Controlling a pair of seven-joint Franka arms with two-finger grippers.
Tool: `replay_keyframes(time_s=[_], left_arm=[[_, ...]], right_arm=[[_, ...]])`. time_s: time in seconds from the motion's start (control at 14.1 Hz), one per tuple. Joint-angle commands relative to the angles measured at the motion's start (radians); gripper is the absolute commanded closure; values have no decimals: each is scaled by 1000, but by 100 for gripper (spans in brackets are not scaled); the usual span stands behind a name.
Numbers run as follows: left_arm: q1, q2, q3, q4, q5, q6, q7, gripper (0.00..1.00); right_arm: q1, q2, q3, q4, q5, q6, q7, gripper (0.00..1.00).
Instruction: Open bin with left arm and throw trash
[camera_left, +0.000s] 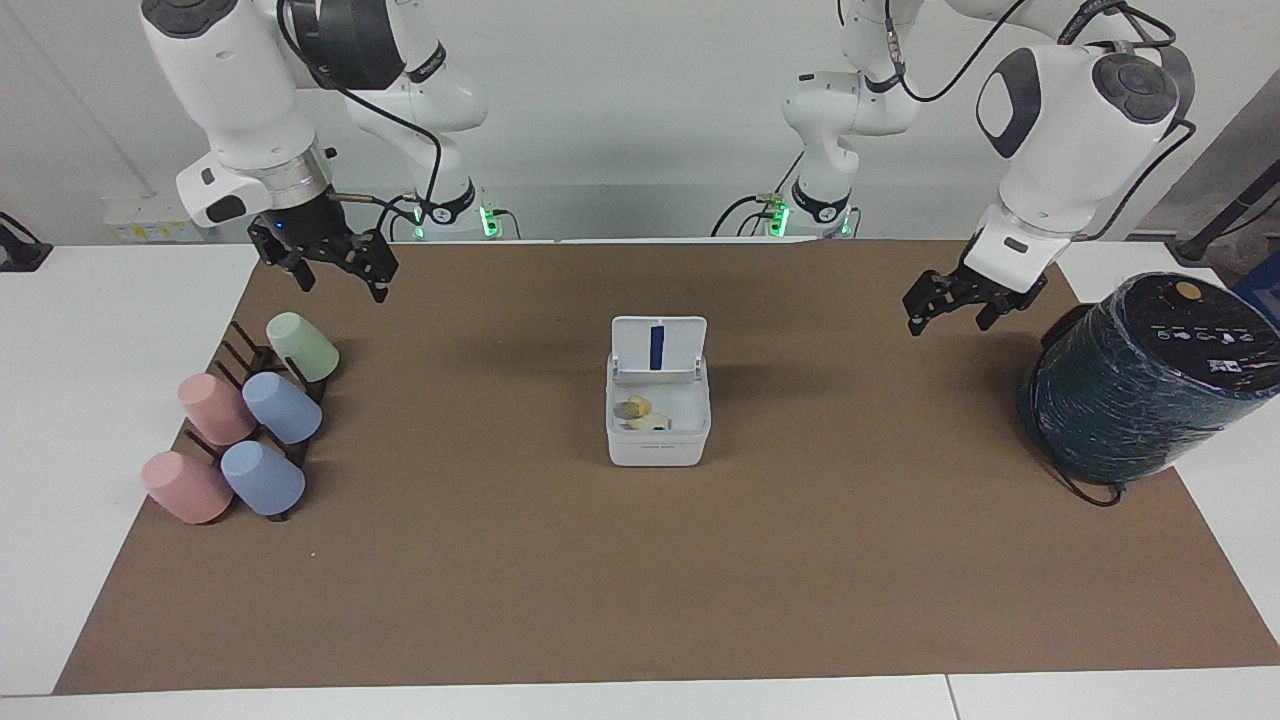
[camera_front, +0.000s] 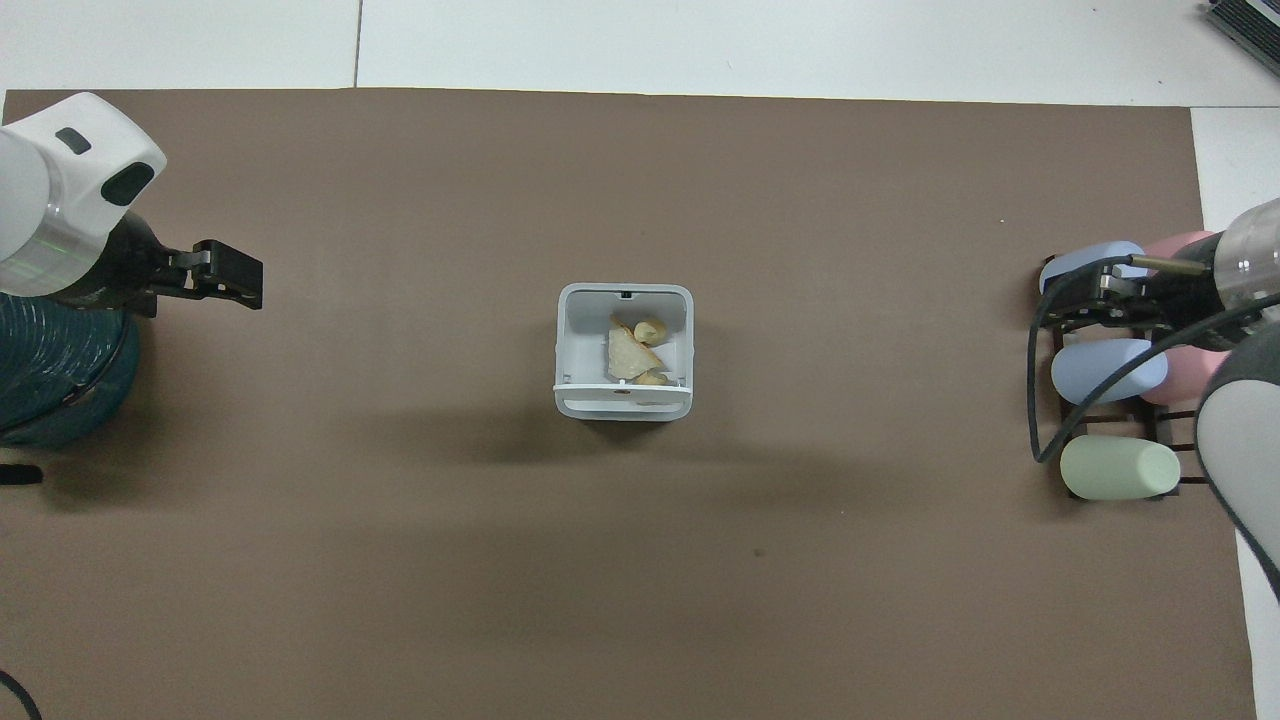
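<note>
Bin (camera_left: 658, 440) sits open on brown mat (camera_left: 640, 560) covering white table (camera_left: 110, 300).

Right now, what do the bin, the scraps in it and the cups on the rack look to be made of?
The bin: white moulded plastic by its look, smooth, rounded corners, thin hinged lid standing open.
The scraps: pale yellow, lumpy, matte, food-like; real or imitation cannot be told.
The cups: pastel, evenly coloured, matte, probably plastic or silicone.
The rack: dark thin pegs, wood or plastic.
</note>
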Motion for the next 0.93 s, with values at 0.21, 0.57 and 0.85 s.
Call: replay_keyframes(time_s=[0.21,0.57,0.85], left_arm=[[1,-32,-1,-38,15,21,1,0],[1,-32,-1,-38,15,23,3,0],[2,-32,-1,-36,15,25,6,0]], right_arm=[[6,-1,-8,-20,8,0,-79,0],[9,-8,0,-36,8,36,-90,0],[9,-11,0,-52,8,43,-89,0]])
